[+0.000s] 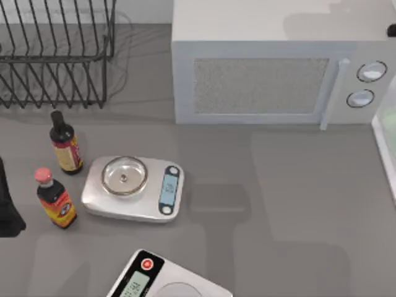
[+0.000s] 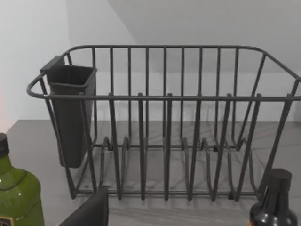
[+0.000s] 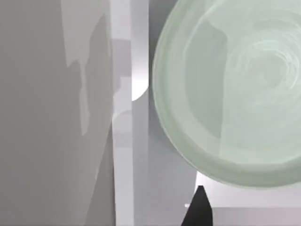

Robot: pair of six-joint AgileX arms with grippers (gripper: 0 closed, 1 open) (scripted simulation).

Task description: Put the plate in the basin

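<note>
Beside the basin's thick white rim (image 3: 123,155), the pale mint-green plate (image 3: 235,94) looks round, glossy, shallow-rimmed, just beyond the right gripper's dark fingertip (image 3: 200,209); its grip I cannot tell.

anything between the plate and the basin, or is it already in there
Nothing visible stands in the way. In the right wrist view the plate lies beyond the basin's white rim, apparently already inside the basin, with a dark fingertip of the right gripper close by.

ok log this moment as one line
plate: lying inside basin, top view's right edge | right end effector: above plate, fingers not readable | left arm: parked at left edge, facing dish rack
</note>
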